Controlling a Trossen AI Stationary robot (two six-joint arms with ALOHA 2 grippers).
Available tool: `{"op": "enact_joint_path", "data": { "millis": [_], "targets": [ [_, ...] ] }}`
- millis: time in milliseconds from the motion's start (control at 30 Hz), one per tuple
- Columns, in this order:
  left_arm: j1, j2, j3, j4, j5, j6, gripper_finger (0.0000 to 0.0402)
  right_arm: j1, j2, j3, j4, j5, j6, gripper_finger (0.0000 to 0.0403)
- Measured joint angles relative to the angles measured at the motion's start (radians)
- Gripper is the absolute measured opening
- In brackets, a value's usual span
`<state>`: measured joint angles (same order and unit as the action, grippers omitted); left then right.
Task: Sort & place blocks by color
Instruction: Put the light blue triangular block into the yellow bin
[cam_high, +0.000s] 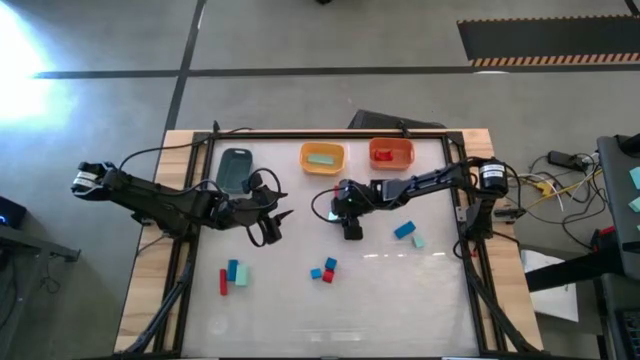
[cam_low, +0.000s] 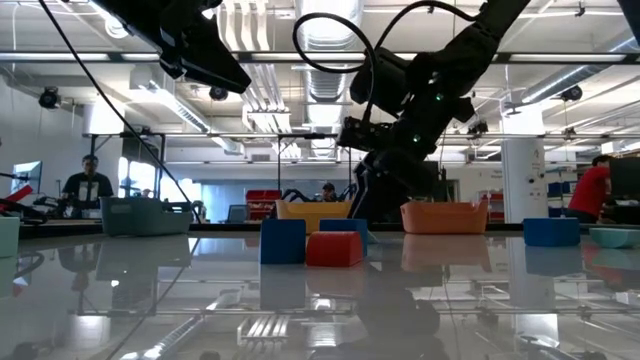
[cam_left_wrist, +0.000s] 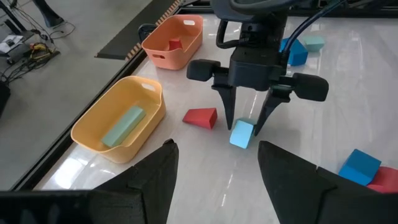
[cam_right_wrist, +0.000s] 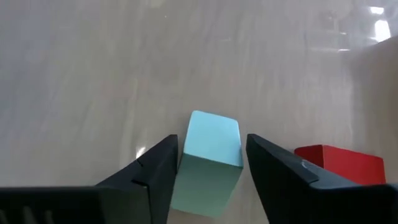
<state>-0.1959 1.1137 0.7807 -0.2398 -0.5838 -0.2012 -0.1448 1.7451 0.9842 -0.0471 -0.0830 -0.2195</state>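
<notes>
— How do the right gripper's (cam_left_wrist: 247, 124) jaws stand?
— Pointed down at the table (cam_high: 400, 290), parted, with a pale teal cube (cam_left_wrist: 242, 134) between the fingers (cam_right_wrist: 152, 168). In the right wrist view each finger sits just beside a face of the cube; whether they press it cannot be told. The cube rests on the table, a red block (cam_left_wrist: 200, 117) just beside it.
— And the left gripper (cam_high: 272, 228)?
— It hangs over the table's middle left, jaws half open, holding nothing.
— Where are the other blocks?
— A pale teal bar (cam_left_wrist: 122, 126) lies in the yellow-orange bin (cam_left_wrist: 93, 127) and a red piece (cam_left_wrist: 174, 44) in the orange-red bin (cam_left_wrist: 186, 50). Blue and teal blocks (cam_high: 408, 233) lie toward the right; red and blue ones (cam_high: 323, 269) sit nearer the front, and red, blue and teal bars (cam_high: 232, 275) at front left.
</notes>
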Motion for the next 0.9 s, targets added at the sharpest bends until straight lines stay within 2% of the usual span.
{"op": "enact_joint_path", "data": {
  "millis": [267, 633, 900],
  "targets": [
    [0.0, 0.0, 0.0, 0.0, 0.0, 0.0, 0.0205, 0.0, -0.001, -0.009, 0.005, 0.004, 0.028, 0.0123],
    [0.0, 0.0, 0.0, 0.0, 0.0, -0.001, 0.0205, 0.0, -0.007, 0.023, -0.021, 0.004, 0.04, 0.0121],
    [0.0, 0.0, 0.0, 0.0, 0.0, -0.001, 0.0205, -0.044, -0.029, 0.18, -0.183, 0.006, -0.081, 0.0121]
  ]
}}
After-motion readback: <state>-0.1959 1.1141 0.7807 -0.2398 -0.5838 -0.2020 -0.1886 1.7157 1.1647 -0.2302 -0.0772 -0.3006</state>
